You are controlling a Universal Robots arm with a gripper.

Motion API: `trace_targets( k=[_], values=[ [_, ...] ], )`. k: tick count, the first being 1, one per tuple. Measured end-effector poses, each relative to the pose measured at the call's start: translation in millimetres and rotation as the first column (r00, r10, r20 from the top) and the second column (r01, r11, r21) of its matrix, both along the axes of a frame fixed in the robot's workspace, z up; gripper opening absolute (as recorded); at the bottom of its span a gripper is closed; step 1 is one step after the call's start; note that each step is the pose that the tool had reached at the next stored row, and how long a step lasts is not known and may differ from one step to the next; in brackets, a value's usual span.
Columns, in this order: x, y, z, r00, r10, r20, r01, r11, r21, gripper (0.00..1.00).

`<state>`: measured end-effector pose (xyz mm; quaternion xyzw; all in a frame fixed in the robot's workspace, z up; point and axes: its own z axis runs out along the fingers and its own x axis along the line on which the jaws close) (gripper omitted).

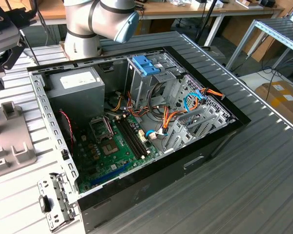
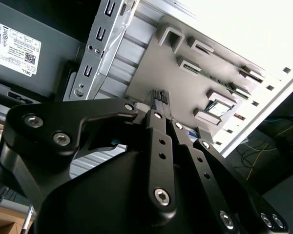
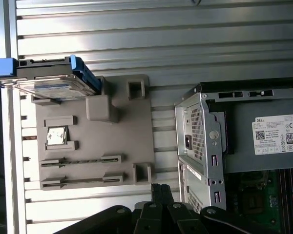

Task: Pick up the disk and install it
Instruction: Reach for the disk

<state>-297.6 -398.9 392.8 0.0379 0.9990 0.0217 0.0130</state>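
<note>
The disk (image 3: 51, 83) is seen in the first wrist view at one corner of a grey fixture plate (image 3: 127, 131). Its silver body is framed by bright blue rails and a blue tab, and nothing is touching it.

Nearest the camera, the pincer (image 3: 161, 187) is held over the ribbed metal desk (image 3: 136, 39), just beside the plate's edge and well apart from the disk. Its black fingers are drawn narrowly together and nothing is held between them. On the plate, between the pincer and the disk, a small square chip (image 3: 56, 136) is seated in its holder.

Beside the plate, the open computer case (image 3: 200, 146) is laid on the desk. Inside it, a grey power supply (image 3: 268, 136) with a white sticker and a green motherboard (image 3: 254, 195) are exposed. In the exterior view, a light-blue latch piece (image 1: 146, 64) is seen on the drive cage deeper inside the case. The arm's base (image 1: 83, 41) is mounted behind the case.
</note>
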Motion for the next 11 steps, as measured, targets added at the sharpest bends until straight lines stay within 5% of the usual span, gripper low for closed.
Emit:
trace_targets(
  k=[11],
  values=[
    [-5.5, 0.0, 0.0, 1.0, 0.0, 0.0, 0.0, 1.0, 0.0, 0.11]
  ],
)
